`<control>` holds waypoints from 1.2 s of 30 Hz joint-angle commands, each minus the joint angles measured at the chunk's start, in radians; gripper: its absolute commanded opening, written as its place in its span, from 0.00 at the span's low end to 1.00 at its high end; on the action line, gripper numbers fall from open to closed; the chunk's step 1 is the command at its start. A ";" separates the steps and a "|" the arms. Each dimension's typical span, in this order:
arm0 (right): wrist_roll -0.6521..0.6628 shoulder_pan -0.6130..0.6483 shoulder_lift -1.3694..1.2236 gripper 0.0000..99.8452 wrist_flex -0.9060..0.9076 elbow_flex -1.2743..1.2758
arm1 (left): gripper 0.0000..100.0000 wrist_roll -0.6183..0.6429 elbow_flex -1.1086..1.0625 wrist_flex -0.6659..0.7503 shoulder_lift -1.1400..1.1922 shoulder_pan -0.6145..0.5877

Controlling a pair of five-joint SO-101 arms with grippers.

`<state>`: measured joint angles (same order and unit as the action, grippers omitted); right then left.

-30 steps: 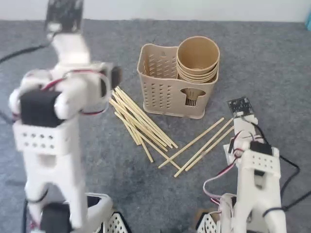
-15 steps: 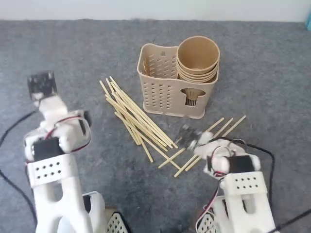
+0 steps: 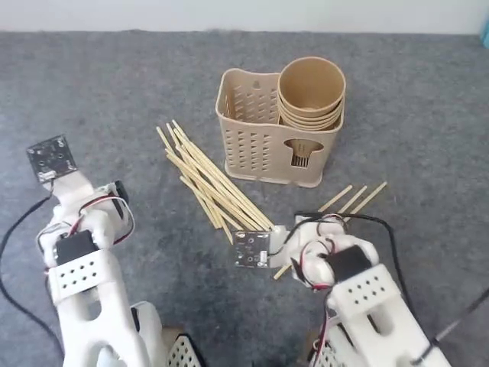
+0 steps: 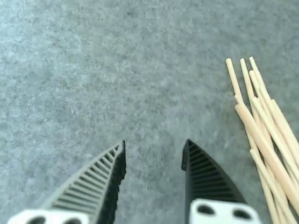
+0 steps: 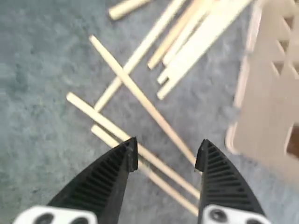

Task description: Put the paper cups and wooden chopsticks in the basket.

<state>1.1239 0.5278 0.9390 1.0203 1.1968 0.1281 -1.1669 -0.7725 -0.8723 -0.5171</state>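
"Where are the paper cups (image 3: pixel 312 86)?"

"Nested one inside another, standing upright in the basket (image 3: pixel 256 145), in the compartment on the right arm's side. I can't see to the bottom of the other compartment."

"And the wooden chopsticks (image 3: pixel 210 180)?"

"The ones I can see lie out on the grey tabletop (image 3: pixel 137 84). The big bundle lies slantwise, fanned a little, just beside the basket's front corner on the left arm's side. A few loose sticks (image 3: pixel 355 197) lie slanted in front of the basket on the other side, their middles hidden under the right arm (image 3: pixel 344 267)."

"What's the left hand (image 4: pixel 154 143) doing?"

"It's spread, with nothing between its fingers, and it points down at bare tabletop. The ends of the bundle lie off to one side of it, not touching. The left arm (image 3: pixel 76 252) sits low at the near edge, well apart from the basket."

"And the right hand (image 5: pixel 168 141)?"

"Spread as well, and it holds nothing. It hangs over the chopsticks, and two or three thin ones run crosswise under the gap between its fingers (I can't tell whether the fingertips touch them). The basket's pierced wall is close beside it."
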 commanded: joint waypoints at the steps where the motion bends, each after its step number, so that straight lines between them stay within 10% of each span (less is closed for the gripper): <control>1: 0.015 0.050 -0.163 0.22 -0.047 -0.112 | 0.18 0.005 0.030 0.046 0.060 -0.008; 18: 0.041 0.093 -0.762 0.22 -0.200 -0.341 | 0.18 0.069 0.661 -0.106 0.925 -0.130; 24: 0.041 0.094 -0.759 0.01 -0.205 -0.358 | 0.18 0.086 0.748 -0.150 1.011 -0.161; 36: 0.041 0.093 -0.558 0.01 -0.085 -0.377 | 0.18 0.095 0.748 -0.150 1.011 -0.157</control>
<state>1.1515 0.6199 0.2302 0.8884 0.8684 0.2171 -0.4641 -0.9168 0.1450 -0.6751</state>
